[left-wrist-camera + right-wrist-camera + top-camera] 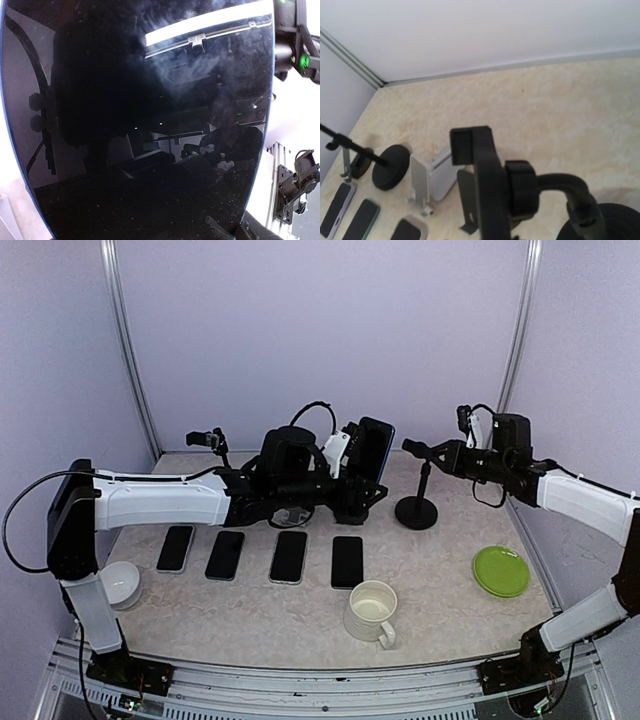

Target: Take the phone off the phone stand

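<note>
While the phone point(376, 445) hangs clear of the stand point(417, 508), the removal looks done; only setting it down remains.
Top view: the left hand point(358, 462) clasps the phone, spread wide, left of the stand. The right hand point(425, 451), nearly closed, seems to pinch the stand's head. Left wrist: mostly dark screen point(150, 125). Right wrist shows the cradle point(475, 170) empty.

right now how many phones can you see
5. Four phones lie in a row on the table; the fifth phone is gripped by the left hand. More could hide behind the left arm.
</note>
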